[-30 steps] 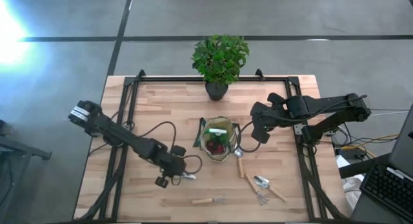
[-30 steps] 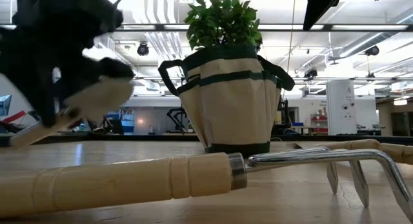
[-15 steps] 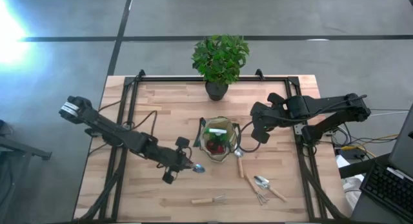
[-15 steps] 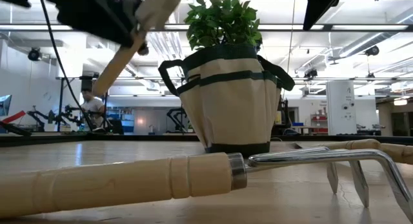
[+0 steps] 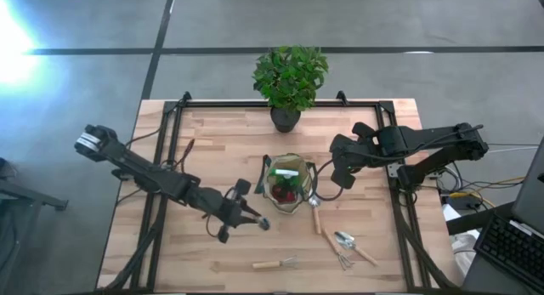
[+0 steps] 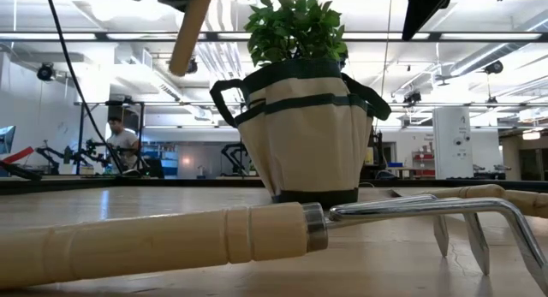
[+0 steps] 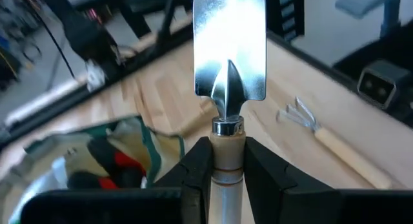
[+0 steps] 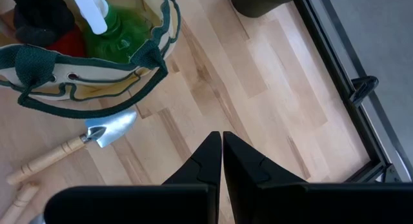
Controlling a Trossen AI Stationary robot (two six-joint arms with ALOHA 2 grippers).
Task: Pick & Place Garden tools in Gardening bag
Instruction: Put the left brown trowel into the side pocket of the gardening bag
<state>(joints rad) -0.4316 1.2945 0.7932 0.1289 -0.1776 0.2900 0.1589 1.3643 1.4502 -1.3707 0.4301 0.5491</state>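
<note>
The olive gardening bag [image 5: 287,184] stands open at mid-table, with a green spray bottle [image 8: 115,31] and a red item [image 8: 64,42] inside. Just left of it, my left gripper [image 5: 246,217] is shut on a wooden-handled trowel [image 7: 229,50] held above the table. My right gripper [image 5: 344,178] hangs shut and empty to the right of the bag. Lying flat on the table are another trowel [image 5: 315,212] beside the bag's base, a rake [image 5: 276,263] near the front edge, and a trowel and a fork [image 5: 347,246]. My left gripper pinches the trowel's wooden handle just behind the metal collar [image 7: 227,161] between its two fingers [image 7: 197,169]. The fingers lie across the handle, and the silver blade stands up above them. The trowel is lifted clear of the table; its handle end [image 6: 190,36] slants down below the grip.
A leafy potted plant [image 5: 289,78] stands at the table's far edge behind the bag. A black frame [image 5: 174,133] with cables runs along the left, right and far sides. In the low view the rake [image 6: 257,233] lies close across the front.
My left gripper has risen and tipped from pointing steeply down to nearly level, rolling a little and drifting toward the bag. The trowel in its grip has come up off the table; its blade has swung up and forward, and its handle end has climbed high.
</note>
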